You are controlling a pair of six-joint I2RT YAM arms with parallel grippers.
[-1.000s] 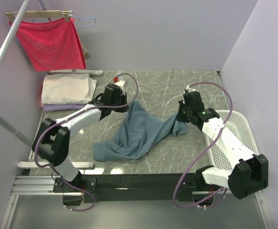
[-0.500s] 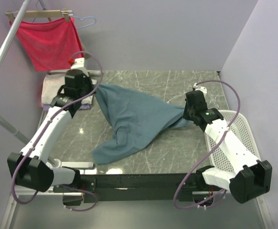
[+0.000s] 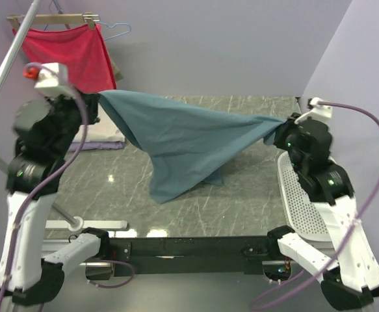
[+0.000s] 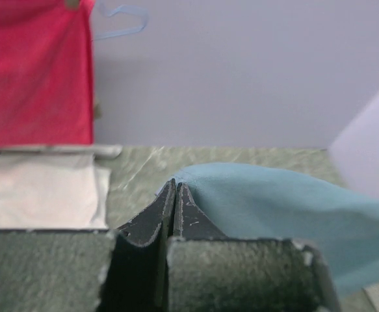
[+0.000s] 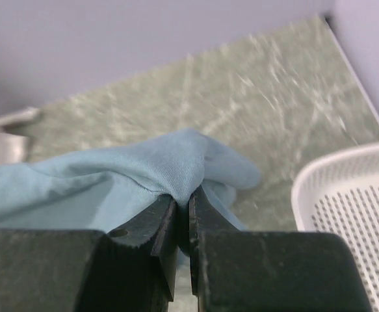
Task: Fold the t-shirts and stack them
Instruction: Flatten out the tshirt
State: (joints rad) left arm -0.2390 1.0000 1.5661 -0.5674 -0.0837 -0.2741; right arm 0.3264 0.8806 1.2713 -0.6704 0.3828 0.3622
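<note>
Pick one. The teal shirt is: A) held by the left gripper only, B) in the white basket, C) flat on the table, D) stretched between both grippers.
D: the left gripper and the right gripper each pinch an end of the teal shirt, which is strung between them.

teal t-shirt [image 3: 176, 138] aloft above marble table [image 3: 241, 195]

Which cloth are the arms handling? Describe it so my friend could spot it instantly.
Look at the marble table. Above it a teal shirt is stretched between the left pincer and right pincer. Unlike the red cloth on the hanger and the folded white shirt at back left, it alone is held aloft.
</note>
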